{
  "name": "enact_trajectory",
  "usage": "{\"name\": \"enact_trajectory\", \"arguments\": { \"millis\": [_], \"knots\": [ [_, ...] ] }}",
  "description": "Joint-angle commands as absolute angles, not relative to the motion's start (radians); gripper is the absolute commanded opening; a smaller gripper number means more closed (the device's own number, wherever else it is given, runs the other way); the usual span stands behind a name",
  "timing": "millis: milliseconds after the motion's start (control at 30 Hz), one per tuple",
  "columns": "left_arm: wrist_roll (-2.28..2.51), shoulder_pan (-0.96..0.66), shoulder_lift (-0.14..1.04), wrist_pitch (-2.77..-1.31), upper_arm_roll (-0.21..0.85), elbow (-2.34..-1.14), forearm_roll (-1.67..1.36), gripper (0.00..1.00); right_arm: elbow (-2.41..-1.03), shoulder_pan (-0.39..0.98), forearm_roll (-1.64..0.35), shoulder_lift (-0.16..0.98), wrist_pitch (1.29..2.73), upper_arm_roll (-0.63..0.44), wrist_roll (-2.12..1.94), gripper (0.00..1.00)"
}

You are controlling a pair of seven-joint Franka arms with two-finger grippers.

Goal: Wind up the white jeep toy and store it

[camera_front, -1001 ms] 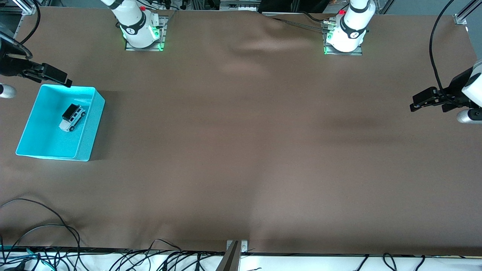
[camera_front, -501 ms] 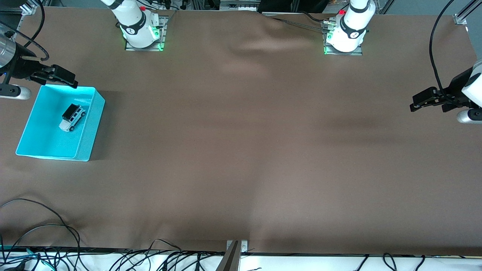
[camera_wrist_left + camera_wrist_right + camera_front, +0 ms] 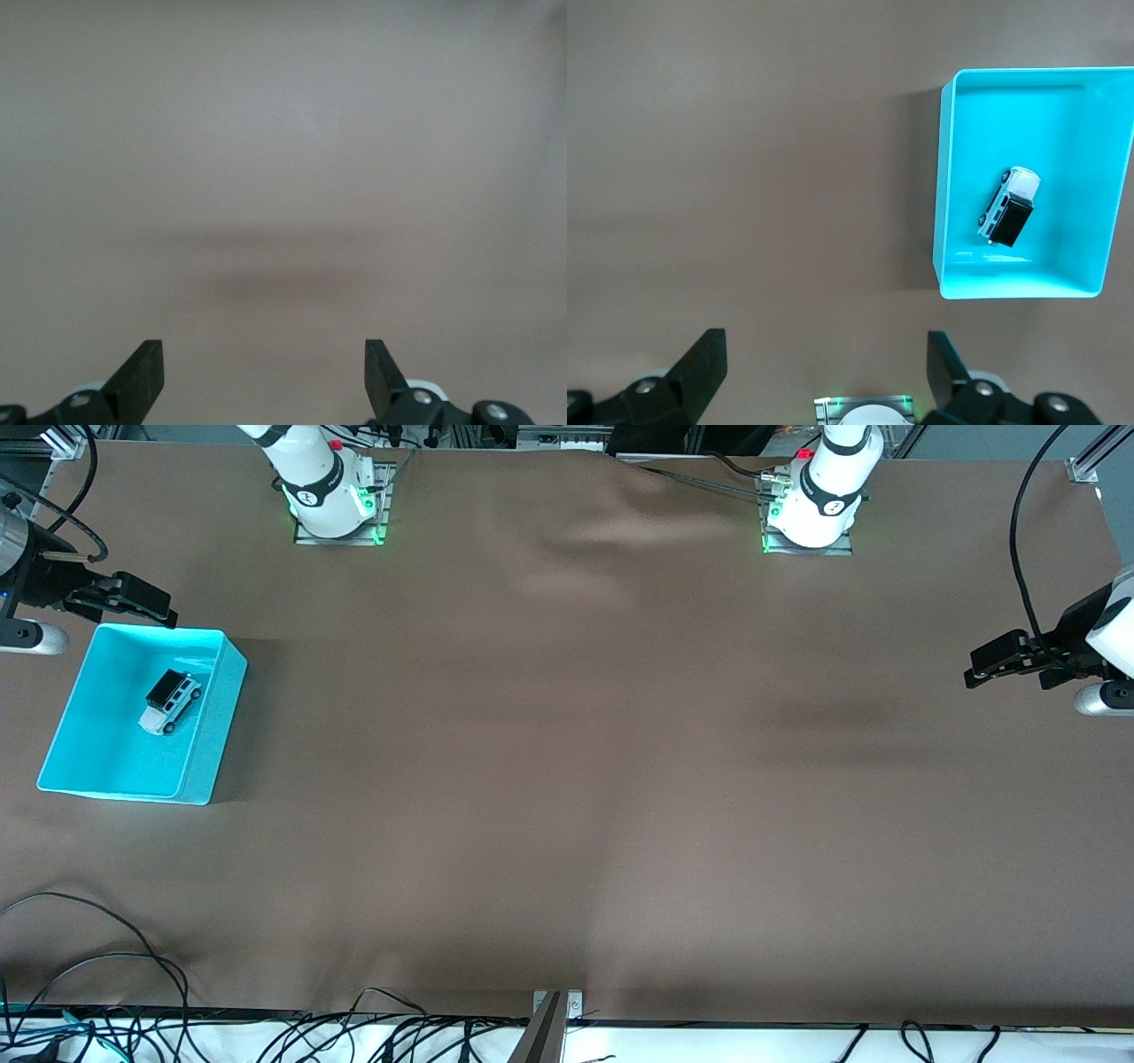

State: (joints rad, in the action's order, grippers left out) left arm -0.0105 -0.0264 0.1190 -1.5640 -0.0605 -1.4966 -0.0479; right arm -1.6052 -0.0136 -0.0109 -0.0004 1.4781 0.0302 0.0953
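Front view, cables: a tangle of black cables lies along the table edge closest to the camera, at the right arm's end.
Table: the brown table cover is bare through its middle.
Cyan bin: the cyan bin sits on the cover at the right arm's end, farther from the camera than the cables; the right wrist view shows it from above.
White jeep toy: the white jeep toy lies inside the cyan bin on its floor, on its wheels with the black roof up, set at a slant to the bin walls.
Right gripper: the right gripper hangs high over bare cover beside the bin, fingers spread apart and holding nothing.
Left gripper: the left gripper waits over bare cover at the left arm's end, well apart from the bin, fingers spread apart and empty.
Arm bases: both white bases stand along the table edge farthest from the camera, green lights at their feet.
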Motion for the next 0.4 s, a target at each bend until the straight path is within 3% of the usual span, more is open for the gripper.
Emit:
{"name": "enact_trajectory", "arguments": {
  "millis": [0, 367],
  "knots": [
    [-0.035, -0.021, 0.110, -1.557, -0.058, -1.506, -0.041, 1.00, -1.620, -0.018, -0.005, -0.020, 1.476, 0.032, 0.074, 1.00],
    [-0.035, -0.021, 0.110, -1.557, -0.060, -1.505, -0.041, 1.00, -1.621, -0.015, -0.008, -0.017, 1.476, 0.044, 0.091, 1.00]
  ]
}}
